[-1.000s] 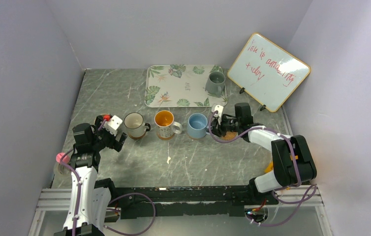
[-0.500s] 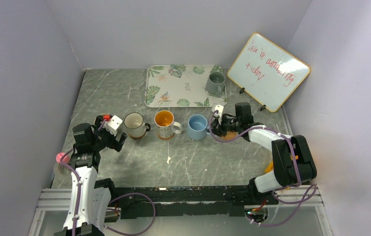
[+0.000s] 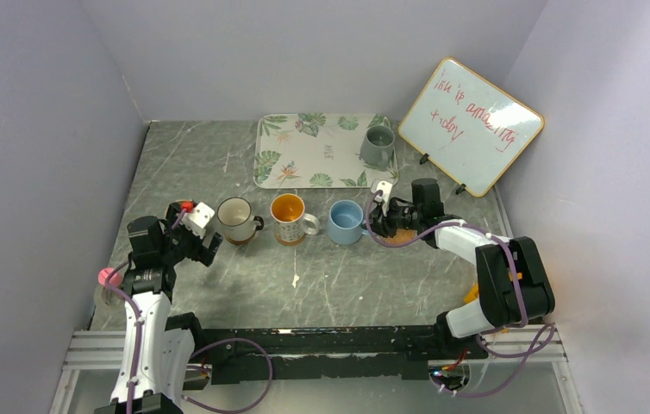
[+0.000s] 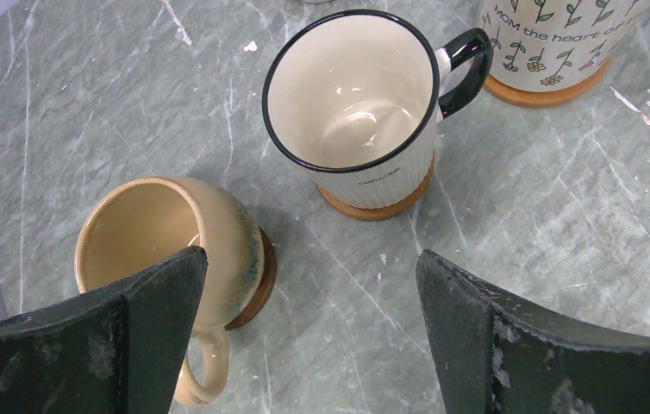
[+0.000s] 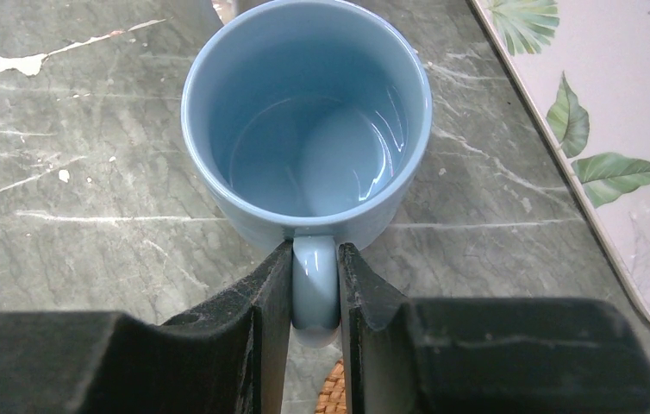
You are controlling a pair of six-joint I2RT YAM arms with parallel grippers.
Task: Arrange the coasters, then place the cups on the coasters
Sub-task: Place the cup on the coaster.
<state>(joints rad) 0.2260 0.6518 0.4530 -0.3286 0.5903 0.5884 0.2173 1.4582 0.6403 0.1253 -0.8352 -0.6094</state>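
Observation:
My right gripper (image 5: pixel 315 278) is shut on the handle of the light blue cup (image 5: pixel 304 121), which sits upright on the marble top (image 3: pixel 345 221). A woven coaster (image 5: pixel 332 392) lies just under the gripper's fingers, right of that cup (image 3: pixel 403 235). My left gripper (image 4: pixel 309 328) hangs open over bare table. The tan cup (image 4: pixel 166 237) on a dark brown coaster (image 4: pixel 257 285) sits by its left finger. The white dark-rimmed cup (image 4: pixel 356 103) and the patterned cup (image 3: pixel 288 216) each stand on a coaster. A grey-green cup (image 3: pixel 378 145) stands on the tray.
The leaf-print tray (image 3: pixel 304 164) lies at the back centre. A whiteboard (image 3: pixel 470 125) leans at the back right. Purple walls close in the table on the left, back and right. A white scrap (image 3: pixel 294 280) lies on the table in front of the cups.

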